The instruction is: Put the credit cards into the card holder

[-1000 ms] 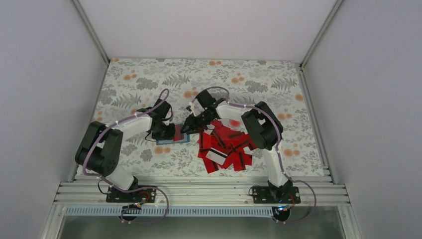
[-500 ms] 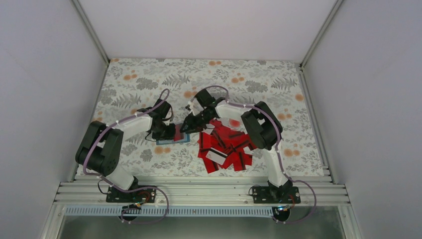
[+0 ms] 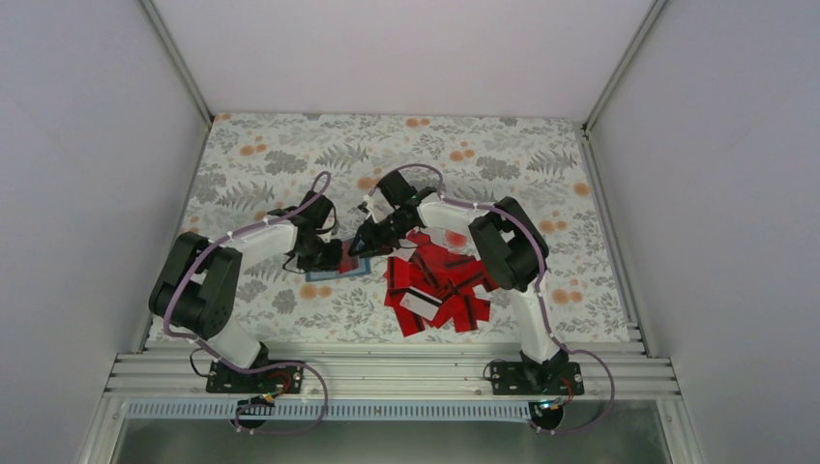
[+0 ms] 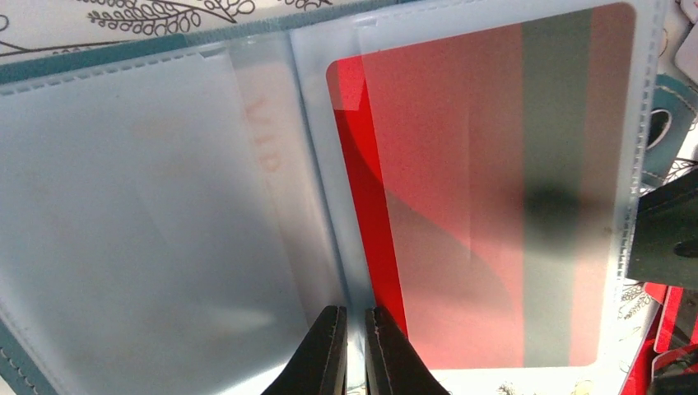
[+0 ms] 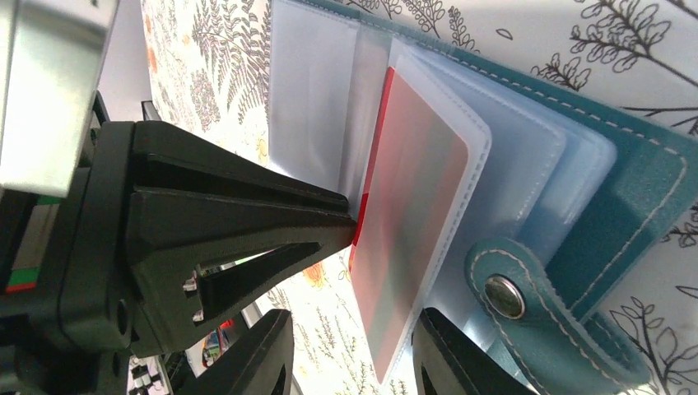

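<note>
Jaws: my left gripper [image 4: 355,350] pinches card holder [image 4: 148,206] sleeve to hold it open; right gripper [image 5: 354,329] part open (credit card [image 4: 461,206] pocketed).

The teal card holder [image 5: 638,185] lies open left of centre, its clear pockets fanned upward; one red card [image 4: 461,206] with a dark stripe sits inside a pocket. The other red credit cards [image 3: 440,288] lie heaped just to its right

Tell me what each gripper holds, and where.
Left gripper pinches the card holder by a clear pocket's edge near the fold. Right gripper is open, holding nothing.
</note>
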Motion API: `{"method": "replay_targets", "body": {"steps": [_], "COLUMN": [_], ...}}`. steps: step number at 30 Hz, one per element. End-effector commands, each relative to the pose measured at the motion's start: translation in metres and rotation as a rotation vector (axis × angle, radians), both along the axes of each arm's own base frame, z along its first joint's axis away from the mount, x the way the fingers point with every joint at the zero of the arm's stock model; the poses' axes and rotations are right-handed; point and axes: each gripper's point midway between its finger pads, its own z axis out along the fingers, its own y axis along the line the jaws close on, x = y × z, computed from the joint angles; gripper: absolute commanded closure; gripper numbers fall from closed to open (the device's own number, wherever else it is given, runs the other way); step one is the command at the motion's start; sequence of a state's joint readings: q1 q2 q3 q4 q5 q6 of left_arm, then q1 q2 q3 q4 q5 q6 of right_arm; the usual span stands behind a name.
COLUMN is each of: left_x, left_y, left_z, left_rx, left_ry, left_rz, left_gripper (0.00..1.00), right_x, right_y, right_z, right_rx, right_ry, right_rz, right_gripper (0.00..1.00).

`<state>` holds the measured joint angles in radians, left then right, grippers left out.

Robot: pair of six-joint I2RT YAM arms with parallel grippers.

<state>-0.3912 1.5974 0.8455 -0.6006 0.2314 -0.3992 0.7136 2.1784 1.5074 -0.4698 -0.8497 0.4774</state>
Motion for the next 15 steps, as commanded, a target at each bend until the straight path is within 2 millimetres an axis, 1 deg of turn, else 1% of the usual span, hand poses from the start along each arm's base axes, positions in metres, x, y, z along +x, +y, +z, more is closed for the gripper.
{"method": "replay_targets", "body": {"steps": [1, 8, 11, 15], "left_x": [0.002, 0.007, 0.01, 0.012], "left_y": [-0.006, -0.009, -0.01, -0.008], "left_z": [0.0, 0.009, 0.021, 0.04], "left_rx": [-0.009, -0.022, -0.03, -0.035], "left_ry": [0.003, -0.011, -0.03, -0.063], "left_rz": [-0.029, -0.02, -0.009, 0.01], "left_gripper": [0.92, 0.92, 0.91, 0.88], "right_x": [-0.004, -0.007, -0.007, -0.006], "right_y": [0.008, 0.014, 0.017, 0.021], "right_z": [0.003, 0.005, 0.009, 0.014], "right_rx": [0.022, 0.052, 0.065, 0.08], "right_ry": [0.003, 0.011, 0.007, 0.003], "right_rz": [0.035, 0.059, 0.067, 0.076], "right_gripper": [0.62, 0.63, 0.63, 0.63]}}
